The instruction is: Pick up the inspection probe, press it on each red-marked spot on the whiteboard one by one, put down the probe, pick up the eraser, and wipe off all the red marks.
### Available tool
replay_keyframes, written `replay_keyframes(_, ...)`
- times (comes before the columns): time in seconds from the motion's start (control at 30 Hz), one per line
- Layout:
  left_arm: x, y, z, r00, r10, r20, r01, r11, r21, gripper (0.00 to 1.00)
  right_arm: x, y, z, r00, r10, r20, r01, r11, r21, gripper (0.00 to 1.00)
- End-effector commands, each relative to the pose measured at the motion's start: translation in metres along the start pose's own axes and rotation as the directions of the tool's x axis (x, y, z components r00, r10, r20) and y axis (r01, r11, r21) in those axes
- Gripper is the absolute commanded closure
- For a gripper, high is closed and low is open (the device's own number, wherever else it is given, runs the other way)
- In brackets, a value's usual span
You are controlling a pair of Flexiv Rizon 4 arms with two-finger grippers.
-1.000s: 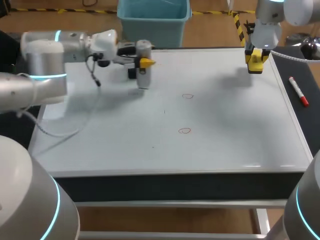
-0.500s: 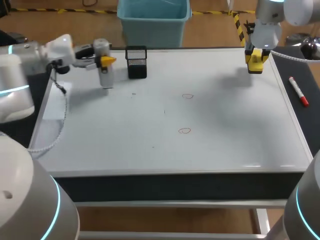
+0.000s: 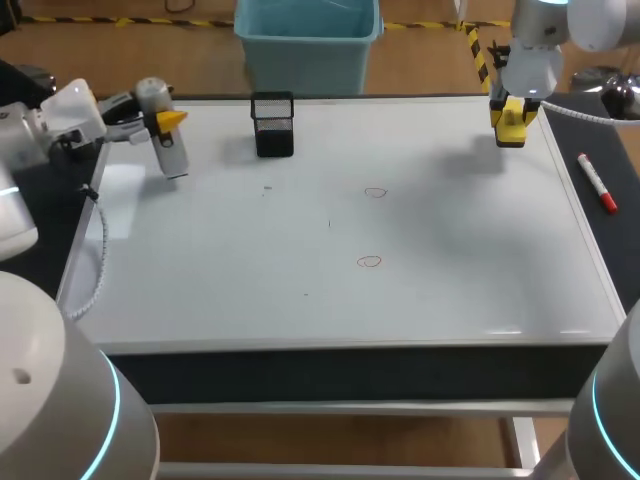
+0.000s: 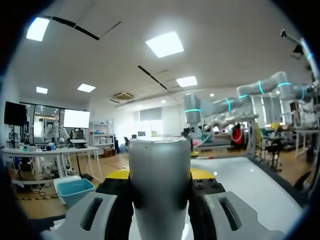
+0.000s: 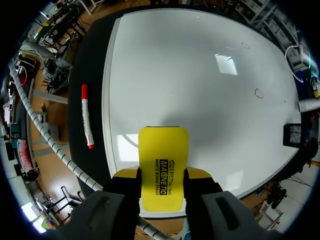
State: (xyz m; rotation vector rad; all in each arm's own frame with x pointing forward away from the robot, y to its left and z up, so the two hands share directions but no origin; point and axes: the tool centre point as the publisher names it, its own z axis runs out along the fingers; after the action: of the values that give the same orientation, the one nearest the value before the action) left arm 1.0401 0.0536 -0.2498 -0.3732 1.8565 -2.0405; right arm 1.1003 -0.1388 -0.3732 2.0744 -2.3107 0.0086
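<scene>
Two red marks (image 3: 375, 192) sit near the middle of the whiteboard (image 3: 470, 260) in the head view, with the left gripper (image 3: 165, 121) at its far left corner and the right gripper (image 3: 511, 114) over its far right corner. The left wrist view shows that gripper pinching the probe (image 4: 160, 185) (well apart from the marks). In the right wrist view the eraser (image 5: 163, 160) is clamped above the whiteboard's edge. Carrying the probe to the left is probably the step in hand. Next, release it and carry the eraser to the marks.

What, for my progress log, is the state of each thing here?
Left pincer: shut on probe, held aloft.
Right pincer: shut on eraser, held aloft.
Red marks: two, unwiped.
Black holder: upright.
Marker: lying flat beside whiteboard.
</scene>
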Motion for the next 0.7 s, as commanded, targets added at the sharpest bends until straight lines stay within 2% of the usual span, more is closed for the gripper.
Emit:
replay_keyframes(0.03,-0.0031,-0.002,-0.0083,1.0,-0.005,0.028,0.005,1.0,-0.005,1.0,0.0005,-0.002,-0.0008,1.0,-0.003,-0.002,0.003,1.0,-0.003,1.0)
replay_keyframes(0.1,-0.0063,-0.0004,-0.0136,0.999,-0.014,0.049,0.015,1.0,-0.013,1.0,0.0005,-0.002,-0.0008,1.0,-0.003,-0.002,0.003,1.0,-0.003,1.0)
replay_keyframes(0.7,-0.0063,-0.0004,-0.0136,0.999,-0.014,0.049,0.015,1.0,-0.013,1.0,0.0005,-0.002,-0.0008,1.0,-0.003,-0.002,0.003,1.0,-0.003,1.0)
